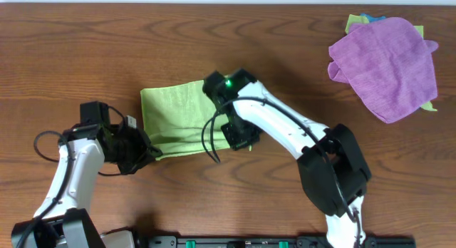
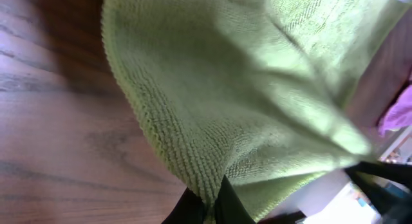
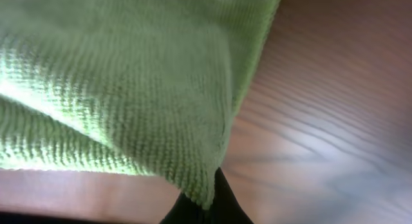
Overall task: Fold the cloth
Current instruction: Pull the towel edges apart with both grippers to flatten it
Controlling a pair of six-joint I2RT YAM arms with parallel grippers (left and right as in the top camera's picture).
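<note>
A light green cloth (image 1: pixel 174 116) lies on the wooden table, left of centre. My left gripper (image 1: pixel 148 152) is shut on its near left corner. In the left wrist view the cloth (image 2: pixel 257 89) covers about half the frame, its corner pinched between my black fingers (image 2: pixel 211 208). My right gripper (image 1: pixel 239 137) is shut on the cloth's near right corner. In the right wrist view the cloth (image 3: pixel 116 89) hangs from my fingers (image 3: pixel 207 208), lifted a little off the table.
A pile of cloths with a purple one (image 1: pixel 385 66) on top lies at the far right of the table. Bare wooden table (image 1: pixel 85 48) surrounds the green cloth.
</note>
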